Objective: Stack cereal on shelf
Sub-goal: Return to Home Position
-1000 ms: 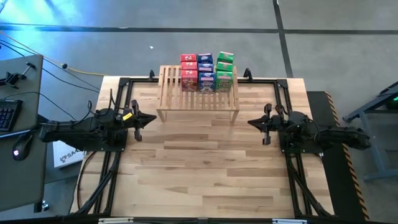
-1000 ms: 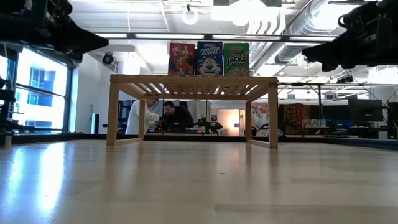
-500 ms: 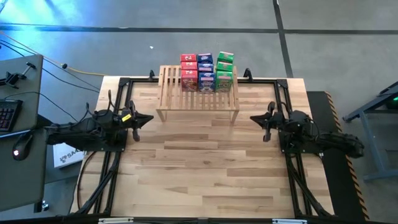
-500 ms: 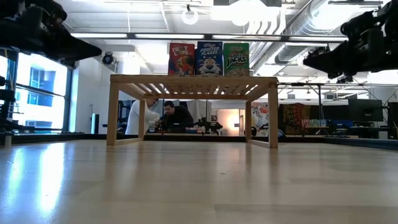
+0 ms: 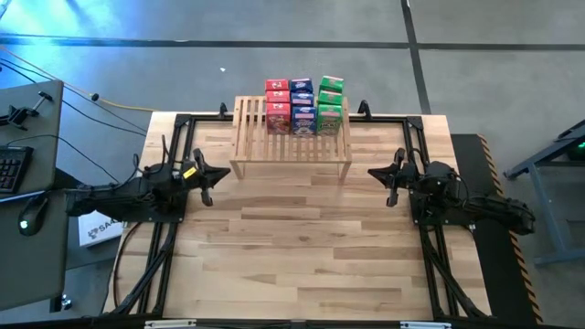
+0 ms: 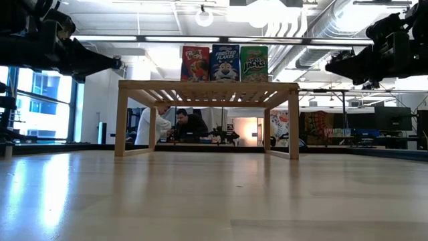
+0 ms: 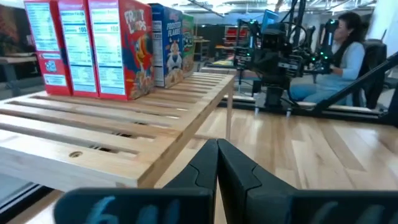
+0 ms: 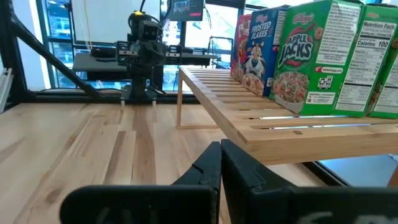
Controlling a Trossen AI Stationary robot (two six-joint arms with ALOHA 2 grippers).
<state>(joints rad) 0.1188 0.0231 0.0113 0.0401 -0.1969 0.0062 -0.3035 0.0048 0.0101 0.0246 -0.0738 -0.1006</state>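
the shelf stands at the 12 o'clock side of the wooden surface, legs on the wood. on its slatted top the cereal boxes stand upright in three lines that run from 6 to 12 o'clock: red boxes on the 9 o'clock side, blue boxes in the middle, green boxes on the 3 o'clock side. the lines touch one another, and the whole group sits toward the 3 o'clock half of the shelf and near its 12 o'clock edge. the slats on the 9 o'clock end are bare. from table height the three front boxes stand side by side, fronts facing the camera.

the left claw hangs above the surface at 9 o'clock, just off the shelf's near corner and apart from it, pointing toward 3 o'clock. its wrist view shows the two dark fingers pressed together with nothing between them.

the right claw hangs at 3 o'clock, just beyond the shelf's other near corner, pointing toward 9 o'clock. its fingers are likewise pressed together and empty. both claws are level with about the shelf top in the low view, clear of the boxes.

two people show in the room behind, seen under the shelf.
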